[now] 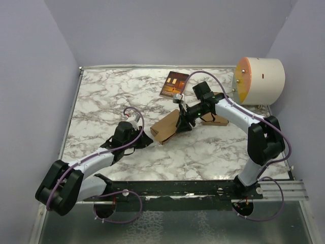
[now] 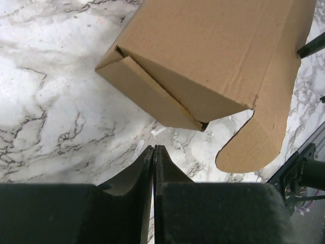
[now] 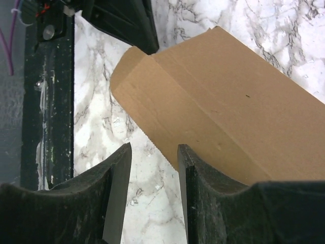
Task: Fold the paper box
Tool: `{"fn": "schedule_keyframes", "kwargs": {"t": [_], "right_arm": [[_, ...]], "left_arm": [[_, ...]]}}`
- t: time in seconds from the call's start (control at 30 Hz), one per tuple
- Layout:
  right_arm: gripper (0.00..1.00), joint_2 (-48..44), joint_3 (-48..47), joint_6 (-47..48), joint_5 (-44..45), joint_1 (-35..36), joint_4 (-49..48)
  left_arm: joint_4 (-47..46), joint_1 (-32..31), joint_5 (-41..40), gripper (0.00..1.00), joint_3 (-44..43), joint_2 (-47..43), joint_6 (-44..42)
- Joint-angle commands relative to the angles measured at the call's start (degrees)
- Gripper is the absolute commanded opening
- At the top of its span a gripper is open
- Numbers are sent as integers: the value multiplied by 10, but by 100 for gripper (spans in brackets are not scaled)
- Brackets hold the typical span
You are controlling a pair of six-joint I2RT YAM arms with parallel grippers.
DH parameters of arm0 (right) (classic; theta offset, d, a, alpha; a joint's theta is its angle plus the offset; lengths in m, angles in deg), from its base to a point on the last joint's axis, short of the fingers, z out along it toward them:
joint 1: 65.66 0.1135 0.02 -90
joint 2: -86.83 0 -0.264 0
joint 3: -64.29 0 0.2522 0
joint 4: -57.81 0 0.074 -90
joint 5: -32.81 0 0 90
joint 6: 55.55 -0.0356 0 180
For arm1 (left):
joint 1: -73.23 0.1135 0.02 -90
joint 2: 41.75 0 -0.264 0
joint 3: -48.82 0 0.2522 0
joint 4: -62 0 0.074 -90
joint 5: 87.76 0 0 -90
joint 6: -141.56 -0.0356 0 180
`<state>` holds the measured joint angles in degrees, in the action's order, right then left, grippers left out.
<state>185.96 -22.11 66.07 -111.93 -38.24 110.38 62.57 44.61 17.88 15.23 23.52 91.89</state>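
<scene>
The paper box [image 1: 165, 128] is a small brown carton lying on the marble table's middle, with a rounded flap [image 2: 251, 145] sticking out from its near end. My left gripper [image 1: 145, 140] is shut and empty, its tips [image 2: 154, 149] on the table just short of the box's [image 2: 203, 56] folded corner. My right gripper [image 1: 182, 124] is open at the box's right end. In the right wrist view the box [image 3: 218, 101] lies ahead, its edge beside the right finger [image 3: 190, 168]; only bare marble shows between the jaws.
A dark red-brown book [image 1: 173, 84] lies at the back centre. A second brown carton [image 1: 219, 121] lies under my right arm. A big white cylinder [image 1: 260, 80] stands at the back right. A black rail [image 1: 203, 188] runs along the near edge.
</scene>
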Motion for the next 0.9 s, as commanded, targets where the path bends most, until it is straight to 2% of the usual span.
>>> {"fn": "schedule_keyframes", "kwargs": {"t": [0.0,0.33,0.63,0.87], "right_arm": [[43,-20,-26,37,-52,2,43],[43,26,-94,20,-64,1,64],[43,91,-151,-48,-1,3,37],[40,125,-140,-59,33,10,29]], "left_arm": [[-65,1,22,6,-10,18,14],[-103,1,36,6,5,17,39],[-152,1,48,6,13,39,66],[-238,-2,69,5,16,98,101]]}}
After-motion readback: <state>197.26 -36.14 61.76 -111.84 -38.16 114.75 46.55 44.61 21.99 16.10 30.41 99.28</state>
